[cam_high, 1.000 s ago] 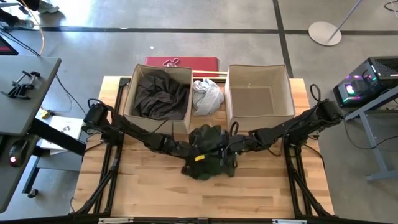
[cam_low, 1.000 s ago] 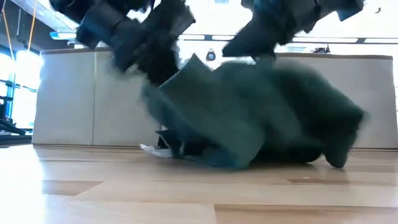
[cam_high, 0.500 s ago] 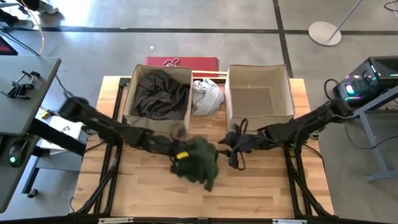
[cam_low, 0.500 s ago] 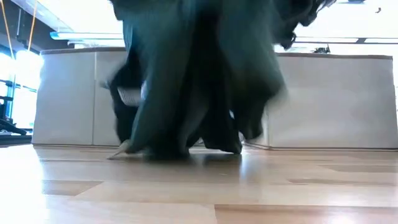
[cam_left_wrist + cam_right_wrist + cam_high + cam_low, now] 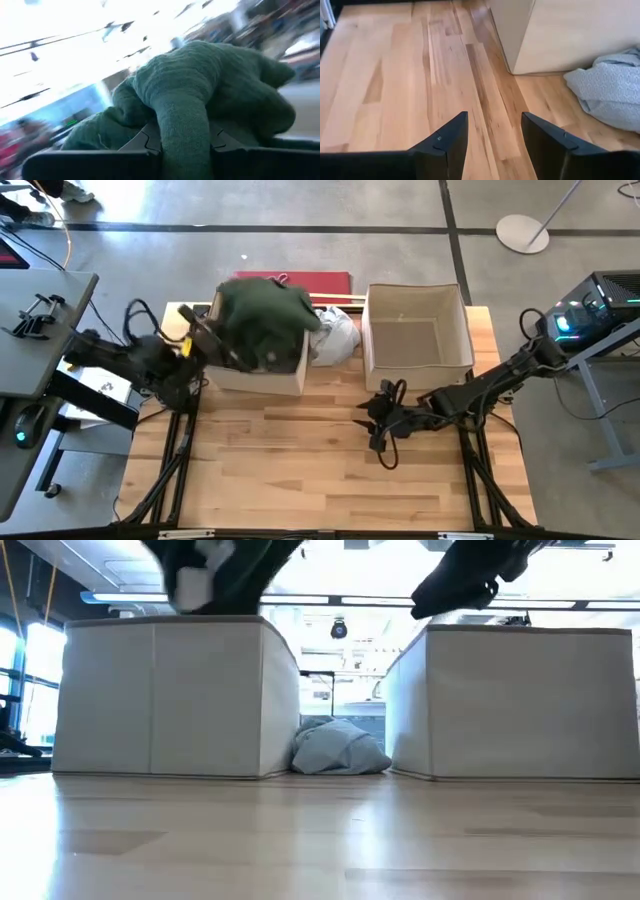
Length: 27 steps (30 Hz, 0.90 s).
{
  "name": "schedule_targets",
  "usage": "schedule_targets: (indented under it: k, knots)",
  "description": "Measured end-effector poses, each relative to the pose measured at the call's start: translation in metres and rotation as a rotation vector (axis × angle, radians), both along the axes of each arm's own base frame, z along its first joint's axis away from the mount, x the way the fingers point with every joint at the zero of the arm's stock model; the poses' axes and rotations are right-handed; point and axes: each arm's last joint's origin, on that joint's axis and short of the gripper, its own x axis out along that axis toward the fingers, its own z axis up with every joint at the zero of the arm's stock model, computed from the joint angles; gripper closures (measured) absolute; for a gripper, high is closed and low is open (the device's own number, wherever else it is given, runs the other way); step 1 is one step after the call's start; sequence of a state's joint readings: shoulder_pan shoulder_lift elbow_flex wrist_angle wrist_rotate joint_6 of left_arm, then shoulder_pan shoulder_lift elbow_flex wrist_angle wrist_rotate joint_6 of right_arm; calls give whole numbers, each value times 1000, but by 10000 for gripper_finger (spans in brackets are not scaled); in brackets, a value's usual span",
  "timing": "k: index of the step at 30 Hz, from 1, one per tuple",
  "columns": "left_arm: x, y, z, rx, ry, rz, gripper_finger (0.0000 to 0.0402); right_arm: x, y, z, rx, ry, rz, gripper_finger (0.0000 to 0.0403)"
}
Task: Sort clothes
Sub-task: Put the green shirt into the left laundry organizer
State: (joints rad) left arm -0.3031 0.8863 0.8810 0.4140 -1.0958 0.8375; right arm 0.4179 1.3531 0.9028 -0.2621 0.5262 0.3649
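Observation:
My left gripper is shut on the dark green garment, held up over the left beige box; it fills the left wrist view. A dark grey-brown garment lies in that box. The light grey-white garment lies crumpled on the table between the two boxes, also in the low view. My right gripper is open and empty low over the table's middle. The plaid shirt and the small black garment are out of view. My left gripper pinches a thick bunched fold of the green garment between its two fingers. The fold runs out past the fingertips and the rest bulges beyond them. The garment is lifted clear of the table, bunched over the left box's opening.
The right beige box stands open at the back right, with nothing showing in it. A flat red thing lies behind the left box at the table's far edge. Bare wood lies in front of both boxes.
My left gripper has carried the green garment from the table's middle up and toward the far left, over the left box; the garment has left the table entirely. My right gripper has come off the garment and stays low near the table's middle.

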Motion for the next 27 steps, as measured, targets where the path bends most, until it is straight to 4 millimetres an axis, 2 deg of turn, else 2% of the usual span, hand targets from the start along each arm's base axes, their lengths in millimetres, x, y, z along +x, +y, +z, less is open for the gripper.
schedule_targets:
  k: [4, 9, 15, 19, 27]
  knots:
    - [-1, 19, -10, -66, 29, 77, 362, 1, 0, -1, -2, 3, -2, 231]
    - [2, 44, -46, -322, 75, 64, 362, 1, 0, -2, -5, 7, -4, 231]
    - [-16, 77, -78, -616, 47, 340, 356, 1, 0, -2, 7, 3, -12, 231]
    - [-29, 95, -99, -678, 101, 474, 327, 1, 1, -2, 19, 1, -18, 231]
    - [-59, 120, -138, -755, 211, 756, 234, -3, 10, -3, 54, -2, -7, 231]
